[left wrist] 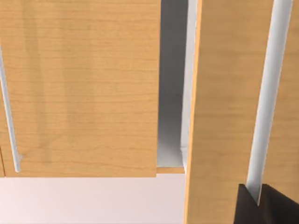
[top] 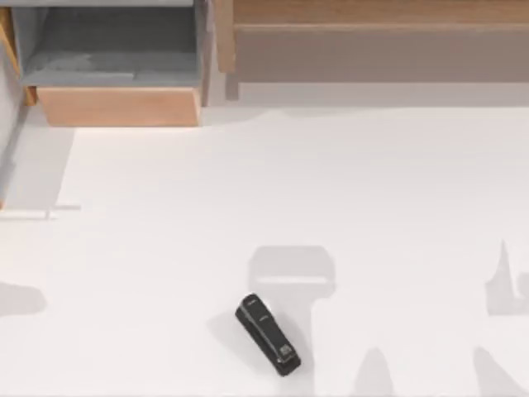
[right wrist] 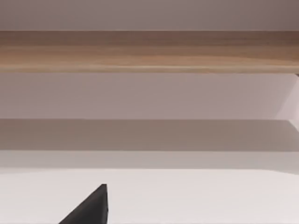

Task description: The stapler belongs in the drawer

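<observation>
Fingers well apart from stapler

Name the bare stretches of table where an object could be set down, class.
Free: the wide white table between the drawer, the shelf unit and the stapler. Crowded: the far edge, where drawer and shelf stand.
</observation>
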